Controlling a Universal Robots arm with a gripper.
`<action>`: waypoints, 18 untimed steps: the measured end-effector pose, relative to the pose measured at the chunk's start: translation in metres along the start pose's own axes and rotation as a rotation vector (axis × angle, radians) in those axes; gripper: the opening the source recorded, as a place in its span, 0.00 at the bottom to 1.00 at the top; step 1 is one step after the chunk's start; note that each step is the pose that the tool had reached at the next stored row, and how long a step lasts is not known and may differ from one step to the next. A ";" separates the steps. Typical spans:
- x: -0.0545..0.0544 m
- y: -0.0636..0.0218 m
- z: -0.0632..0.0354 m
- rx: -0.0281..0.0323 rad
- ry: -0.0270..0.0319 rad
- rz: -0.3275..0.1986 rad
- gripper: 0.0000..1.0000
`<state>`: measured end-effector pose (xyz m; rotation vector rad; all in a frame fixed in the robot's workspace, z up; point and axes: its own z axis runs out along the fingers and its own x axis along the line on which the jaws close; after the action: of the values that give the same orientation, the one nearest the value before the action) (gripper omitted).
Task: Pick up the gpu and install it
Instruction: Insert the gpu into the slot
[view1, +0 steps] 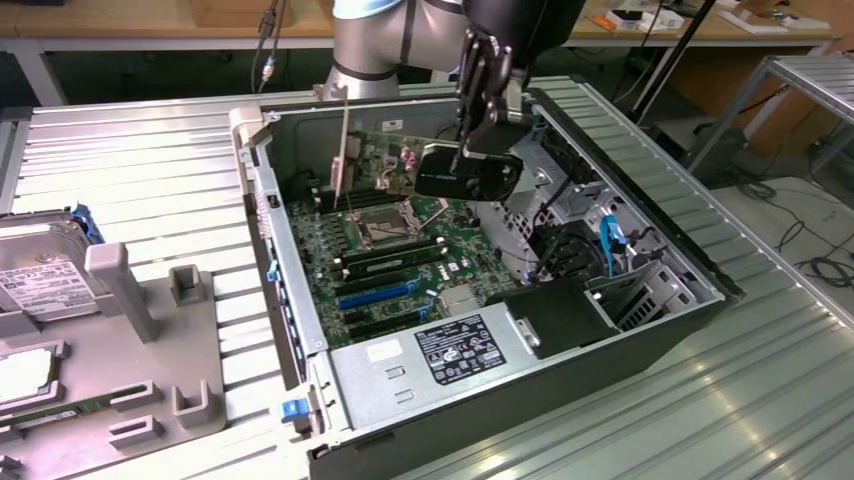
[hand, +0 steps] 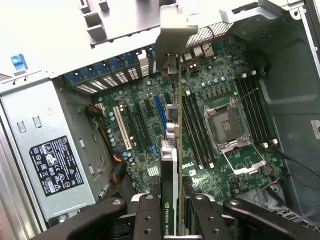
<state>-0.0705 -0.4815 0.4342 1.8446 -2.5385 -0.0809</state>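
Observation:
My gripper (view1: 483, 132) hangs over the open computer case (view1: 667, 235), shut on the top edge of the gpu (view1: 462, 172). The card stands on edge above the motherboard (view1: 400, 250), clear of it, with its silver end bracket (view1: 343, 135) pointing toward the rear wall of the case. In the wrist view the gpu (hand: 171, 150) runs edge-on away from the camera, its bracket (hand: 175, 27) at the far end. A black finger (hand: 145, 212) presses on each side of it, my gripper (hand: 172, 212) closed around it. Below the card lie the expansion slots, among them a blue slot (hand: 159, 107).
A silver power supply (view1: 441, 350) fills the near corner of the case, and a black drive cage (view1: 587, 300) stands at the exterior view's right. The CPU socket (hand: 235, 135) and memory slots (hand: 197, 130) lie beside the card. A hard drive (view1: 47, 280) rests on a grey fixture (view1: 147, 340) at the left.

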 end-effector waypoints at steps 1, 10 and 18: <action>0.000 0.0000 0.0000 -0.0002 0.0004 -0.010 0.27; 0.000 0.0000 0.0000 -0.0034 0.0053 -0.121 0.27; 0.000 0.0000 0.0000 -0.0062 0.0096 -0.221 0.27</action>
<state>-0.0705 -0.4815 0.4342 2.1098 -2.3152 -0.0798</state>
